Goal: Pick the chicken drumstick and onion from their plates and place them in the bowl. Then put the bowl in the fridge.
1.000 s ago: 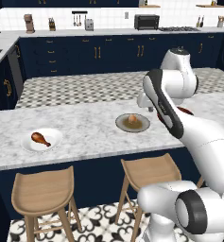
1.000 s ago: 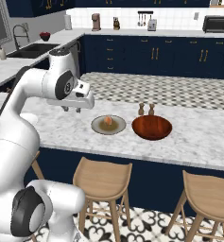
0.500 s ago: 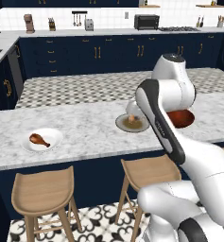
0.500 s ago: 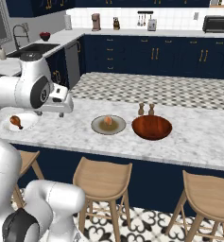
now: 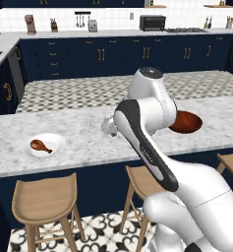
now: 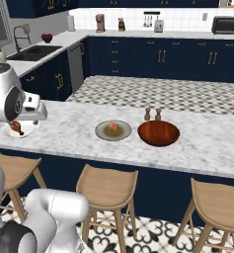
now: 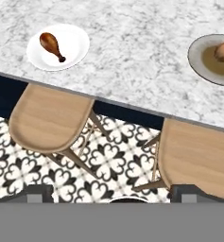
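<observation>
Above the edge of a white-and-grey marbled counter (image 7: 146, 56), the white arm's two-finger gripper (image 7: 112, 193) hangs with its jaws spread wide and nothing between them, its dark fingertips (image 7: 35, 193) framing two round wooden stools (image 7: 49, 118) on a black-and-white patterned tile floor (image 7: 108, 165). Ahead of the gripper and to one side, the small reddish-brown glazed chicken drumstick (image 7: 52, 45) lies on a plain white round plate (image 7: 75, 52). Ahead to the other side, the small tan-orange onion (image 7: 223, 51) sits on a grey-rimmed plate with an olive-brown centre (image 7: 198, 59). Just beside that plate in the right base view stands the wide reddish-brown wooden bowl (image 6: 158, 133), with two small brown shakers (image 6: 152, 114) behind it.
</observation>
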Motion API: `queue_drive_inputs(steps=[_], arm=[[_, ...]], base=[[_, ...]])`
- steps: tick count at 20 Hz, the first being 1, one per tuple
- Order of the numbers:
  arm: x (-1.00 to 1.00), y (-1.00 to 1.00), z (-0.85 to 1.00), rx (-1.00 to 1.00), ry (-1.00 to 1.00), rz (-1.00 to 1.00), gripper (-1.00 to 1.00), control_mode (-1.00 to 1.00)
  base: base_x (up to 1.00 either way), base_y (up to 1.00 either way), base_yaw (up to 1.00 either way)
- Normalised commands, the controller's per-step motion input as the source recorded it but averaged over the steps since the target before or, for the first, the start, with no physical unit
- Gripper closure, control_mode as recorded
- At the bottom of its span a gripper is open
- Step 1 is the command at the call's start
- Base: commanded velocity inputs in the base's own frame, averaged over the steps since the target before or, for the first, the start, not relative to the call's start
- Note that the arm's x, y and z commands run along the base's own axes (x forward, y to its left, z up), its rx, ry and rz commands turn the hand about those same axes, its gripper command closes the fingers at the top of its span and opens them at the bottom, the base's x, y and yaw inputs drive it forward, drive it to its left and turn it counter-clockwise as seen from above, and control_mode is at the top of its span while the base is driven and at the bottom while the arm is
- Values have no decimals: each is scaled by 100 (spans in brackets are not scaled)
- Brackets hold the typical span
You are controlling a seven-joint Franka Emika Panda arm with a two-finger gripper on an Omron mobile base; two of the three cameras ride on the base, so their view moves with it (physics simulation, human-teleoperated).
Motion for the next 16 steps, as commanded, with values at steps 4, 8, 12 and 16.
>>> queue_drive_inputs(steps=[4,8,12,16], arm=[[9,100,-9,0,0,10,-100,-100],[51,98,-18,-1,3,10,-100,-100],[70,74,-26,-1,5,12,-100,-100],[46,52,-32,0,1,17,-100,-100]], base=[[0,0,0],[0,0,0],[0,0,0],[0,0,0]])
